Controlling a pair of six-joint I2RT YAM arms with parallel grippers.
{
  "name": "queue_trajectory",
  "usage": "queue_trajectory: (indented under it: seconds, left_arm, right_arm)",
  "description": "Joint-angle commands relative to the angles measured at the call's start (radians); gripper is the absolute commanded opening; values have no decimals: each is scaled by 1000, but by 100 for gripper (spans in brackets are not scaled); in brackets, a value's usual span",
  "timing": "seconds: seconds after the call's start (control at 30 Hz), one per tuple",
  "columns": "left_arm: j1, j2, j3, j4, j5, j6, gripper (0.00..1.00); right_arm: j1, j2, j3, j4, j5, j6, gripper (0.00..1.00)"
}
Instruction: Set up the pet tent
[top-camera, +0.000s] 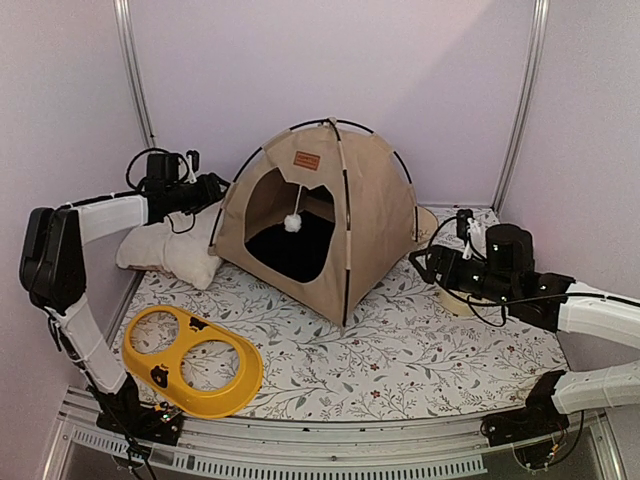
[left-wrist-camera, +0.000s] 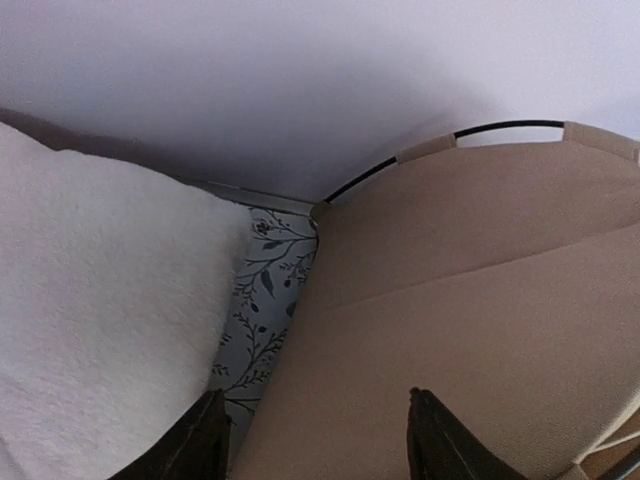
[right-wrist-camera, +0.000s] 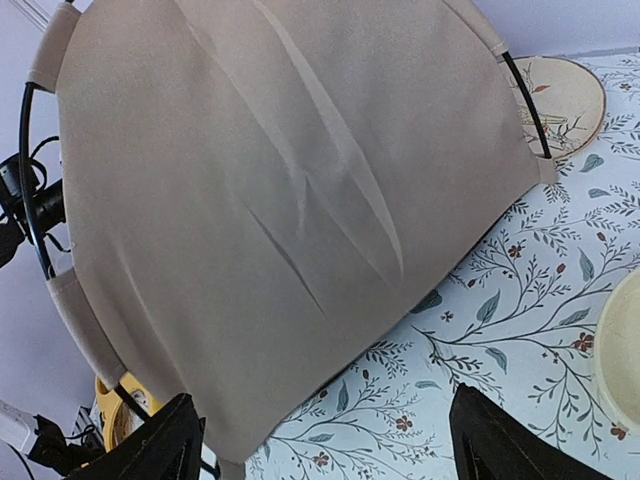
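The beige pet tent (top-camera: 315, 215) stands upright at the back middle of the floral mat, black poles arched, brown label above its doorway and a white pom-pom (top-camera: 292, 223) hanging in the opening. My left gripper (top-camera: 215, 188) is open at the tent's left wall; in the left wrist view its fingertips (left-wrist-camera: 210, 440) frame the tan canvas (left-wrist-camera: 470, 310) without holding it. My right gripper (top-camera: 422, 262) is open just right of the tent, near its lower right corner; the right wrist view shows the tent's side panel (right-wrist-camera: 290, 190) ahead of the spread fingers (right-wrist-camera: 160, 445).
A white pillow (top-camera: 172, 250) lies left of the tent, under my left arm. A yellow two-hole bowl tray (top-camera: 192, 358) sits at the front left. A round beige dish (top-camera: 460, 298) lies under my right gripper, and another disc (right-wrist-camera: 560, 90) behind the tent.
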Motion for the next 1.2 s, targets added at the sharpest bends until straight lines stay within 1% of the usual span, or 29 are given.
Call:
queue_trajectory:
  seconds: [0.0, 0.03, 0.17, 0.3, 0.37, 0.43, 0.53, 0.67, 0.8, 0.97, 1.03, 1.17]
  left_arm:
    - [-110, -162, -130, 40, 48, 5, 61]
    - [-133, -200, -190, 55, 40, -4, 61]
    - [-217, -331, -347, 106, 14, -48, 61]
    - [-288, -425, -497, 152, -17, -103, 61]
    - [-301, -449, -537, 164, -26, -118, 61]
    - [-312, -461, -556, 169, -27, -131, 60]
    - [-333, -491, -572, 161, -57, -141, 59]
    - [-342, -546, -593, 144, -108, -147, 59]
    - [-345, -583, -599, 109, -139, -138, 59]
    - [-347, -601, -611, 92, -150, -143, 58]
    - [-348, -595, -613, 101, -146, -146, 58]
    - [-345, -533, -574, 88, -153, -122, 58]
  right_arm:
    - [-59, 37, 29, 10, -22, 4, 88]
    - [-85, 61, 37, 23, -41, -5, 88]
    - [-177, 175, 89, 74, -140, -18, 88]
    - [-232, 276, 138, 105, -154, -42, 87]
    - [-251, 343, 180, 111, -167, -59, 87]
    - [-253, 427, 246, 108, -195, -91, 85]
    - [-242, 574, 388, 76, -295, -135, 80]
    - [-148, 757, 600, -15, -317, -185, 79]
    - [-72, 909, 802, -58, -358, -202, 78]
    - [-60, 1045, 951, -88, -414, -227, 78]
    - [-72, 1091, 1007, -126, -409, -251, 78]
    - [-136, 1097, 1007, -135, -374, -251, 78]
